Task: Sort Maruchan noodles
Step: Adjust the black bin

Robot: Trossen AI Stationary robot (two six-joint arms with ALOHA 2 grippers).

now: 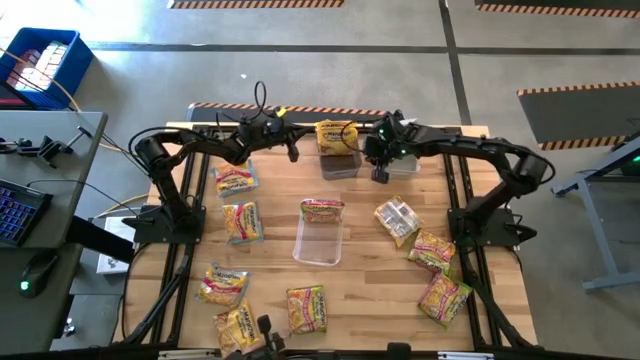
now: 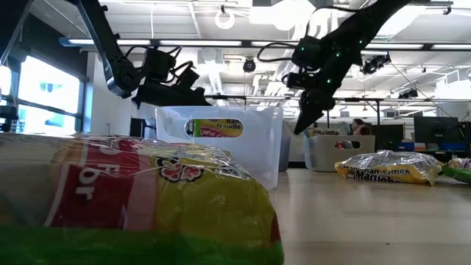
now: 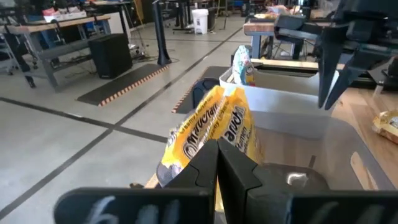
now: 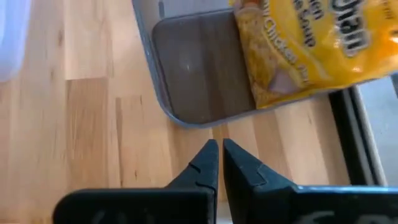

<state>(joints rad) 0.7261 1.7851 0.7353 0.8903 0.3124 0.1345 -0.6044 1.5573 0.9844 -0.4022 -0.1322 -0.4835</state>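
A yellow Maruchan noodles packet [image 1: 337, 135] stands tilted at the far end of a clear bin [image 1: 340, 166], its lower end inside the bin and its upper part over the rim [image 4: 348, 93]. My left gripper [image 1: 293, 152] is shut, its tips at the left edge of that packet [image 3: 211, 127]. Shut as well, my right gripper [image 1: 380, 175] hangs above the table beside the bin's near right corner [image 4: 168, 106], pointing steeply down. More packets lie scattered on the table, such as one at the left [image 1: 237, 178] and one at the right [image 1: 397, 220].
A second clear bin [image 1: 403, 160] stands right of the first, with a packet [image 3: 241, 62] standing in it. A third bin [image 1: 318, 240] sits mid-table with a packet [image 1: 322, 210] at its far end. Packets [image 1: 306, 308] [image 1: 443, 298] lie along the near edge. A blue crate [image 1: 42, 62] is off the table.
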